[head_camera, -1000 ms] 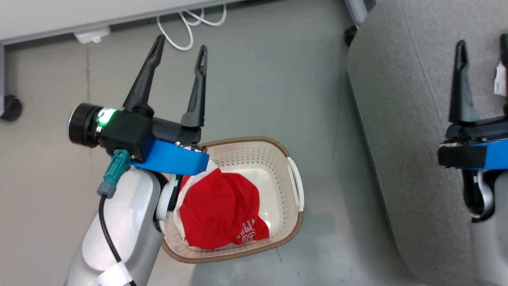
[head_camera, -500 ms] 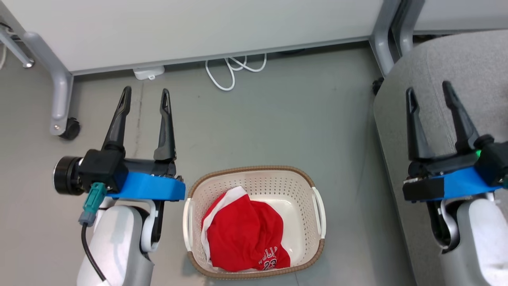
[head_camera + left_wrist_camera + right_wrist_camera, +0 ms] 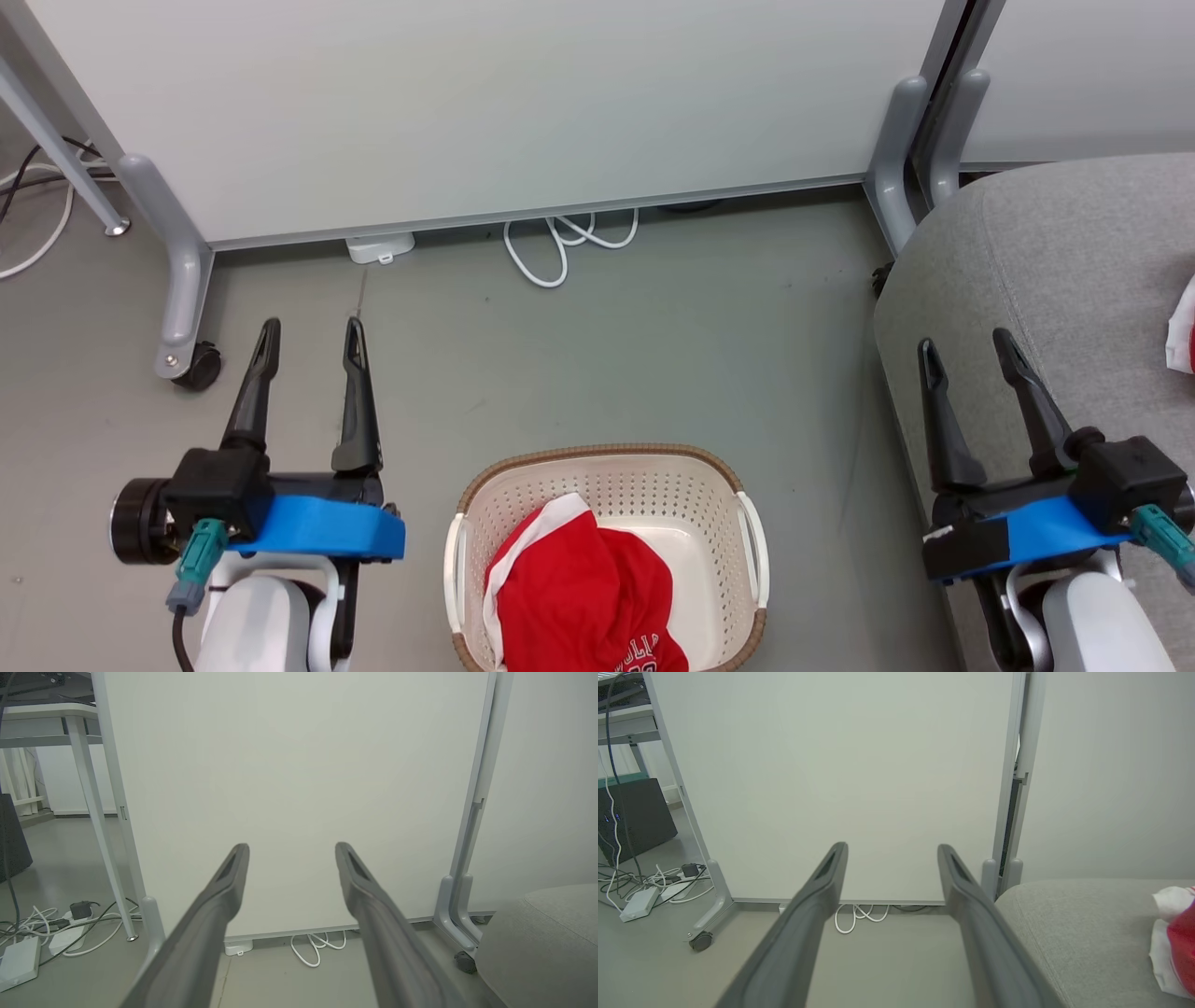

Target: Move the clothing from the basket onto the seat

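Two grippers are listed, both empty.

1. Left gripper (image 3: 312,327): the fingers are spread to full width and nothing is held. It is seen over the floor (image 3: 653,327), left of the basket.
2. Right gripper (image 3: 964,341): the fingers are likewise spread wide and nothing is held. It is seen against the left edge of the seat (image 3: 1055,271).
3. Basket (image 3: 597,453): it is set on the floor between the two arms, at the near edge of the head view.
4. Red jersey (image 3: 583,597): it is bunched inside the basket toward its left side, with white trim turned up and part of the lettering shown.
5. Red-and-white cloth (image 3: 1176,947): it is laid on the seat at the far right and is judged to be a garment already delivered.

Step in hand: a pause between transfers is judged, with one garment yet to be moved.

Next move: one gripper is to be lowered into the basket, and a raised fold of the jersey is to be pinched. The mesh wall and rim are to be avoided.
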You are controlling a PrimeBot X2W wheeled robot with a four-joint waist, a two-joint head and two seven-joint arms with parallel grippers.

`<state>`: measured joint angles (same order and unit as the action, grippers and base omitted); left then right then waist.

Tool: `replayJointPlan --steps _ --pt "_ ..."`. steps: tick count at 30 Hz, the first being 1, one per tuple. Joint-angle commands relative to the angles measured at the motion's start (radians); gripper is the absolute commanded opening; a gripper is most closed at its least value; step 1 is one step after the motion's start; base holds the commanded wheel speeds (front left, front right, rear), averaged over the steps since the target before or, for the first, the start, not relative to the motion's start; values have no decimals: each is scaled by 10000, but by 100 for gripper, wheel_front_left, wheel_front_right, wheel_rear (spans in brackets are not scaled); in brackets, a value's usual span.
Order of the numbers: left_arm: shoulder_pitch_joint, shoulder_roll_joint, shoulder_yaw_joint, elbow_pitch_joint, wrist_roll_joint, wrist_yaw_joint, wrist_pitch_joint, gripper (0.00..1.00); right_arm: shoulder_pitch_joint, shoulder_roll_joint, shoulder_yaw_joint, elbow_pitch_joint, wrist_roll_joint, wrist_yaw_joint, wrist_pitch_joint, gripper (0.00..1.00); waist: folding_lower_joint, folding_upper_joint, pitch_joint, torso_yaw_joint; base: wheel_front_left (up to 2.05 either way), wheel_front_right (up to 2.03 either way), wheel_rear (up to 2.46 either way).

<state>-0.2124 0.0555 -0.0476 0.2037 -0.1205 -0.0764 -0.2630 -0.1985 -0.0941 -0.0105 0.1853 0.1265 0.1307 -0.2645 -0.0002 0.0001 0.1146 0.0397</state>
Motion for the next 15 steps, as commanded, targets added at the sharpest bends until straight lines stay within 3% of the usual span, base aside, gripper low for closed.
replayJointPlan --steps 1,15 --pt "156 -35 50 28 45 -22 -26 100 201 60 -28 33 99 1 2 100 2 -1 -59 -4 0 0 0" --pt "812 -55 133 240 -121 -133 -26 100 961 338 -285 205 151 1 2 100 2 -1 -345 154 0 0 0"
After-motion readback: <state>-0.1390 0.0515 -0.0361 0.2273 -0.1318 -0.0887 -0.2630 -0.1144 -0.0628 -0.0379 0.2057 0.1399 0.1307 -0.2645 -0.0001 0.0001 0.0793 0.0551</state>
